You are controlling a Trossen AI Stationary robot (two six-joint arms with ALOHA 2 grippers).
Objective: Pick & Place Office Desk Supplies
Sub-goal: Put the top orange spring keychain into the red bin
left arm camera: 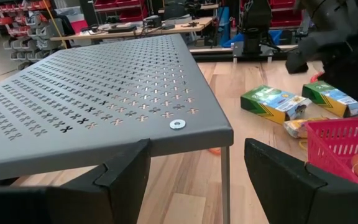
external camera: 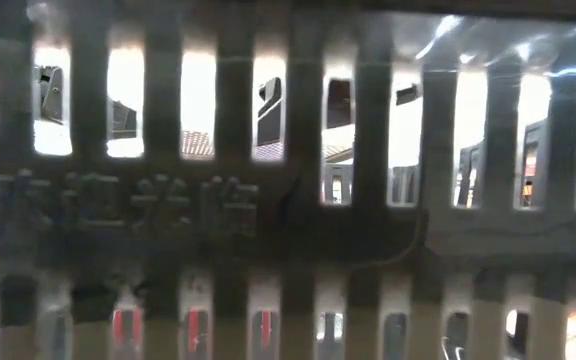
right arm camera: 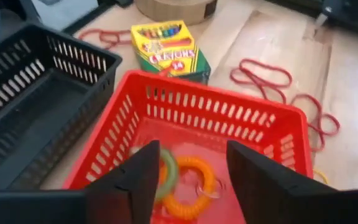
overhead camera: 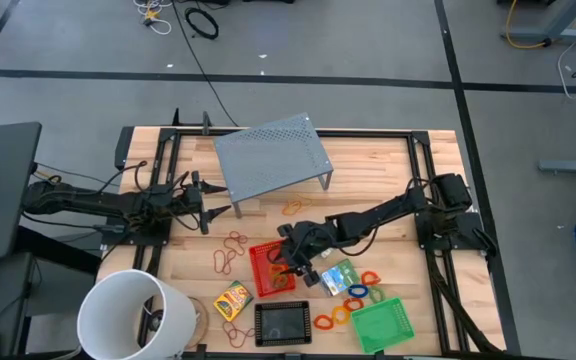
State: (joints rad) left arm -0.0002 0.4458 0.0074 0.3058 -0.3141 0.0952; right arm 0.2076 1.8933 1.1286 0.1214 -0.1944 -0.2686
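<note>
Our right gripper (right arm camera: 188, 180) hangs with jaws open over the red tray (right arm camera: 241, 118), where light, springy coil rings (right arm camera: 194, 180) lie; we'd pinch one loop. Left gripper (left arm camera: 194, 180) waits, jaws open.

I am seeing a grey perforated riser (overhead camera: 271, 152) standing on the wooden table (overhead camera: 388, 170), a white bucket (overhead camera: 136, 316) at its corner.

Red mesh tray (right arm camera: 197, 134) holding orange and green rings (right arm camera: 188, 180), crayon box (right arm camera: 166, 46) nearby
</note>
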